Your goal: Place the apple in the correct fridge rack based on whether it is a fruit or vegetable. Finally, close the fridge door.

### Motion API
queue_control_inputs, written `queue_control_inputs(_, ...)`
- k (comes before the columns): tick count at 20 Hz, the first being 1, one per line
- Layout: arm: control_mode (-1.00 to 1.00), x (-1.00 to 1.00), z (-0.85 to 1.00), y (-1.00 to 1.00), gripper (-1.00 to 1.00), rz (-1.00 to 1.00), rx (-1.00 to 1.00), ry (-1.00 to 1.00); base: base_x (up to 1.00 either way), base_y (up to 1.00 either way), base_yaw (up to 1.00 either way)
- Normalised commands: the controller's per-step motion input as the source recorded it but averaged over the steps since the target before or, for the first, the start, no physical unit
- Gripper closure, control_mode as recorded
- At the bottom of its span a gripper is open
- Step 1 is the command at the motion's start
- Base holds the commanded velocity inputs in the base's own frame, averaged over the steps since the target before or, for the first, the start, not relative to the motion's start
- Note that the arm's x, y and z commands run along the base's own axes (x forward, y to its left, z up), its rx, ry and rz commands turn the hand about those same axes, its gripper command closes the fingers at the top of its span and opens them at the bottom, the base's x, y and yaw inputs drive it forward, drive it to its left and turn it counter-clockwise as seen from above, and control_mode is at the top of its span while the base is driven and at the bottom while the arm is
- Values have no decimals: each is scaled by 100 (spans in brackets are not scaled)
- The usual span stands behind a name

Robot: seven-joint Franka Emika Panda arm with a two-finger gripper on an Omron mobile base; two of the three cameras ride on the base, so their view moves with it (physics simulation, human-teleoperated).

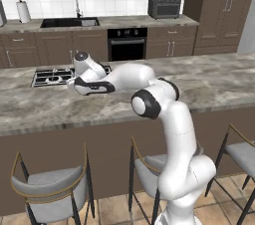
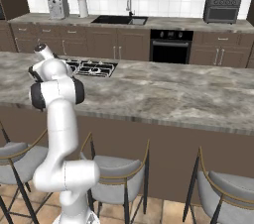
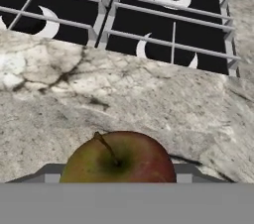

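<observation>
Sitting between pincer (image 3: pixel 117 181) tips, apple (image 3: pixel 118 158), cooktop (image 3: pixel 119 15) edge near

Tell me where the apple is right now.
In the hand view the apple sits at the bottom centre, over the marble counter, just short of the cooktop.

One apple (image 3: pixel 118 160), one cooktop (image 3: pixel 121 15), three stools (image 2: pixel 115 173).

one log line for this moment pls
hand: over counter, grip unclear | apple: at hand, stem up | stove: just beyond | fridge: not reached
</observation>
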Motion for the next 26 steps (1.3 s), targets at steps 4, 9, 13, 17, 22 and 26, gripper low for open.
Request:
queue_control_inputs(4, -100, -98, 0, -45, 100, -5, 0, -3, 0, 0, 0)
queue_control_inputs(9, -100, -100, 3, -63, 100, -7, 0, -4, 0, 0, 0)
queue_control_inputs(13, -100, -100, 19, -92, 100, -7, 5, -15, 0, 0, 0)
queue_control_inputs(17, -100, -100, 77, -85, 100, -8, 15, -9, 0, 0, 0)
queue_control_inputs(22, -100, -100, 79, -84, 100, -8, 18, -8, 0, 0, 0)
queue_control_inputs(26, -100, -100, 56, -90, 100, -6, 17, -6, 0, 0, 0)
